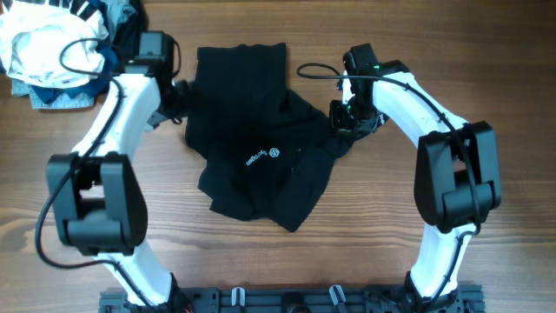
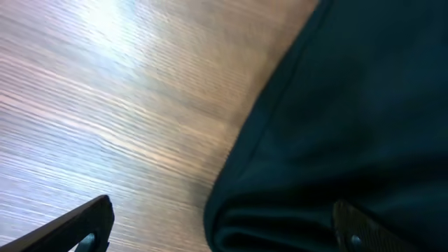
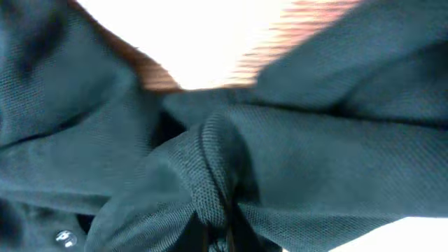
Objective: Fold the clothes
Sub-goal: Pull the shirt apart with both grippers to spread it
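The black garment (image 1: 252, 130) lies crumpled at the centre of the wooden table (image 1: 365, 226), its nearer hem bunched and uneven, with the white logo (image 1: 261, 157) facing up near the middle. At the garment's right edge, the right gripper (image 1: 346, 124) is closed, clamping a gathered ridge of fabric. At the left edge, the left gripper (image 1: 180, 97) stands fully apart; its fingers (image 2: 77, 225) hover above, one over bare table and one over cloth. A pile of white and blue laundry (image 1: 48, 48) occupies the far left corner, apart from the garment.
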Robot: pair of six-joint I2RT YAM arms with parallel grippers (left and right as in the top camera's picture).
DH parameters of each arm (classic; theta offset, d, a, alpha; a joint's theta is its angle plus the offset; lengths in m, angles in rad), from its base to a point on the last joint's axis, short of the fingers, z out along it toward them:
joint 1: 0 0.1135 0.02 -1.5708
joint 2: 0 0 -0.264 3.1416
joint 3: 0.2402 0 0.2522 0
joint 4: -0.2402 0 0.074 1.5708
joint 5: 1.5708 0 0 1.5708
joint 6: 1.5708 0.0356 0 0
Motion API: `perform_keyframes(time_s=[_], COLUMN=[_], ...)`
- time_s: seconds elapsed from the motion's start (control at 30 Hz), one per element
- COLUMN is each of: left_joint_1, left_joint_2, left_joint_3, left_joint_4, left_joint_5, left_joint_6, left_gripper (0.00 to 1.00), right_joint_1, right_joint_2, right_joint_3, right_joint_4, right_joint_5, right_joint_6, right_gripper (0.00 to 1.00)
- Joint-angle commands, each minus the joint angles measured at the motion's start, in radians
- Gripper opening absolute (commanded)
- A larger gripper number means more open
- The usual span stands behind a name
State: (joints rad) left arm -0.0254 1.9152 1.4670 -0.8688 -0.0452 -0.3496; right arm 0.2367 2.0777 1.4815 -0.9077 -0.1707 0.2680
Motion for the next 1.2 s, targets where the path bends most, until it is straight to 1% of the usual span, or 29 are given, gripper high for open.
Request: perform_keyframes(time_s=[0.0, 0.07, 0.2, 0.27, 0.33, 0.43, 0.47, 0.53, 0.6, 0.63, 0.77, 0.93, 1.03, 1.17], left_joint_1=[0.009, 0.002, -0.013, -0.024, -0.047, -0.104, -0.119, -0.153, -0.181, -0.191, -0.214, -0.210, -0.209, -0.209], left_joint_2=[-0.040, -0.037, -0.037, -0.037, -0.035, -0.022, -0.019, -0.003, 0.016, 0.027, 0.093, 0.179, 0.206, 0.249], left_joint_3=[0.026, 0.026, 0.026, 0.026, 0.026, 0.026, 0.026, 0.026, 0.026, 0.026, 0.026, 0.026, 0.026, 0.026], left_joint_4=[0.033, 0.048, 0.083, 0.106, 0.137, 0.194, 0.210, 0.257, 0.299, 0.317, 0.388, 0.463, 0.504, 0.547], left_joint_5=[0.061, 0.094, 0.108, 0.155, 0.221, 0.232, 0.231, 0.231, 0.231, 0.231, 0.219, 0.119, 0.102, 0.076], left_joint_6=[0.062, 0.099, 0.103, 0.105, 0.133, 0.185, 0.187, 0.186, 0.186, 0.185, 0.185, 0.181, 0.134, 0.044], left_gripper=[1.00, 1.00, 1.00, 1.00, 1.00, 1.00, 1.00, 1.00, 1.00, 1.00, 1.00, 0.98, 0.96, 0.90], right_joint_1=[-0.109, -0.181, -0.335, -0.408, -0.470, -0.523, -0.531, -0.535, -0.531, -0.529, -0.526, -0.524, -0.520, -0.481], right_joint_2=[0.019, 0.019, 0.019, 0.019, 0.019, 0.019, 0.019, 0.019, 0.011, 0.005, -0.048, -0.146, -0.186, -0.197], right_joint_3=[-0.003, -0.002, 0.003, 0.005, 0.005, 0.006, 0.010, 0.025, 0.051, 0.063, 0.106, 0.108, 0.108, 0.108], right_joint_4=[-0.009, 0.005, 0.111, 0.195, 0.270, 0.338, 0.343, 0.332, 0.292, 0.272, 0.181, 0.116, 0.088, 0.050], right_joint_5=[0.111, 0.135, 0.119, 0.075, 0.007, -0.105, -0.137, -0.158, -0.188, -0.201, -0.257, -0.274, -0.257, -0.167], right_joint_6=[-0.037, -0.080, -0.170, -0.221, -0.269, -0.309, -0.322, -0.319, -0.310, -0.294, -0.226, -0.208, -0.203, -0.142], right_gripper=[0.04, 0.04, 0.04, 0.04, 0.04, 0.06, 0.11, 0.45, 0.69, 0.73, 0.76, 0.76, 0.75, 0.72])
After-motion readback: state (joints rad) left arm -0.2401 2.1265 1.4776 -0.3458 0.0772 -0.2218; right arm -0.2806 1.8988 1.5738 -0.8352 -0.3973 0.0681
